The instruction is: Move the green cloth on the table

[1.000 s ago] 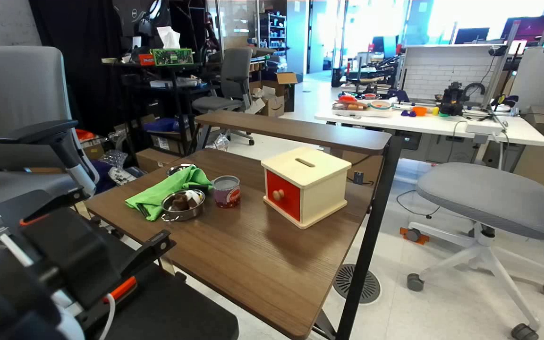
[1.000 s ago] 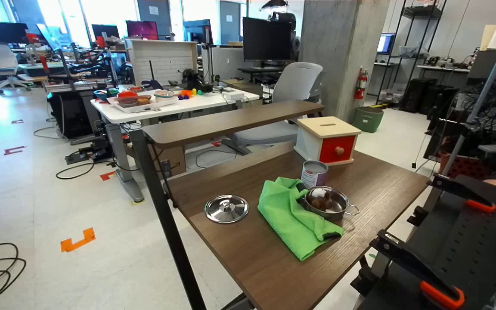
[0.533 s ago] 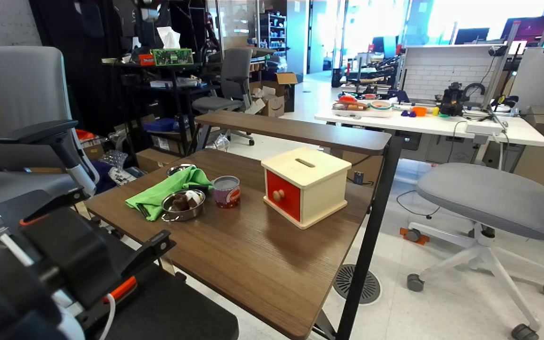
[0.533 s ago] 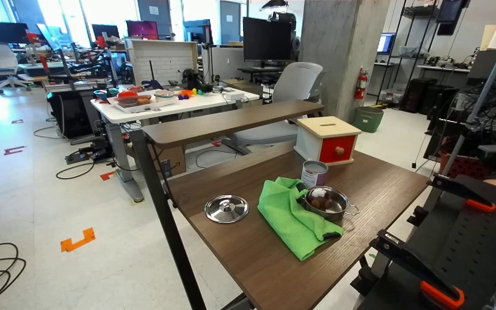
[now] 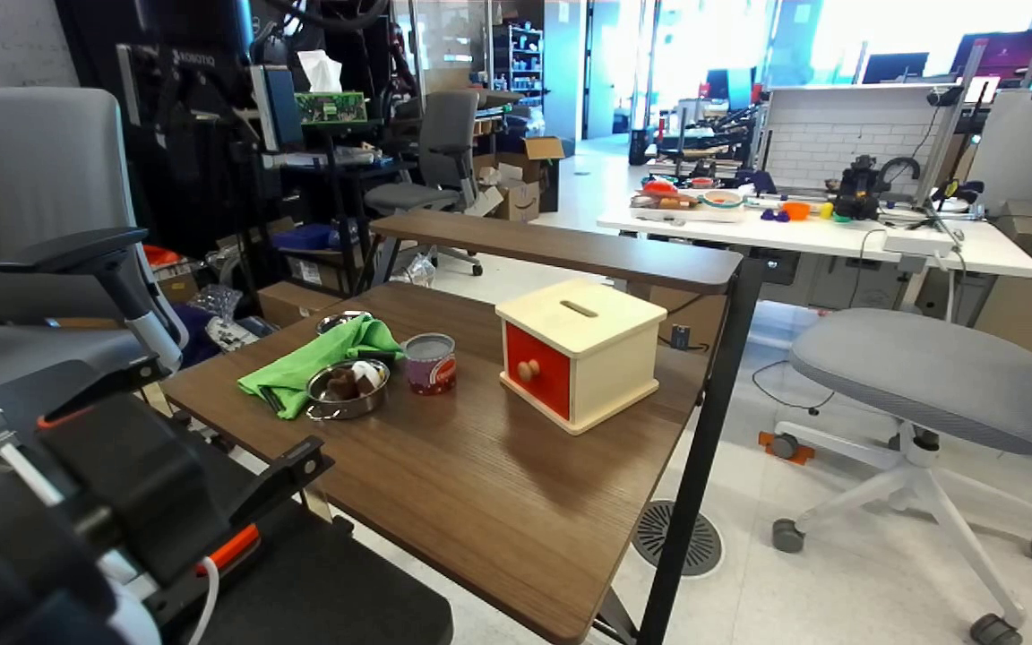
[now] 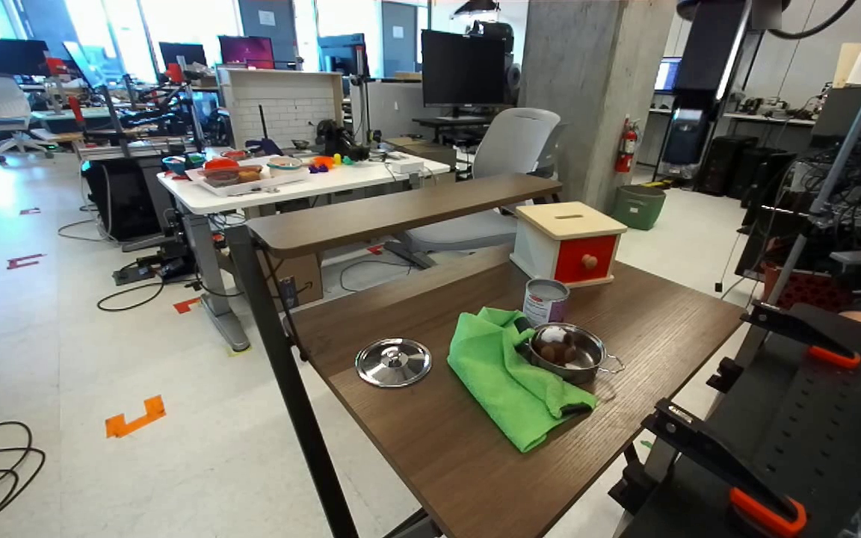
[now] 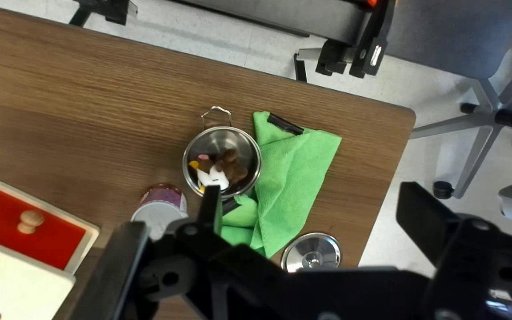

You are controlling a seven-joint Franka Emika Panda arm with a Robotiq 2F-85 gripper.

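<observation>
The green cloth (image 7: 291, 178) lies crumpled and partly folded on the brown table (image 7: 362, 106), in both exterior views (image 5: 314, 363) (image 6: 505, 373) too. It touches or lies close against a small steel pot (image 5: 350, 408) holding brown and white toy pieces. My gripper (image 7: 311, 189) is open and empty, well above the table. In the wrist view its left finger overlaps the pot's edge and part of the cloth, and its right finger is over the floor beyond the table edge. In an exterior view the gripper body (image 6: 688, 127) hangs at the upper right, its fingers unclear.
A steel lid (image 6: 393, 362) lies beside the cloth. A purple can (image 5: 431, 363) stands next to the pot. A wooden box with a red drawer (image 5: 538, 367) stands farther along the table. A raised shelf (image 5: 561, 251) runs along one side. Clamps (image 6: 722, 456) sit by the near edge.
My arm and gripper have come down into view at the top of both exterior views, toward the table. The cloth, pot, lid, can and box have not moved.
</observation>
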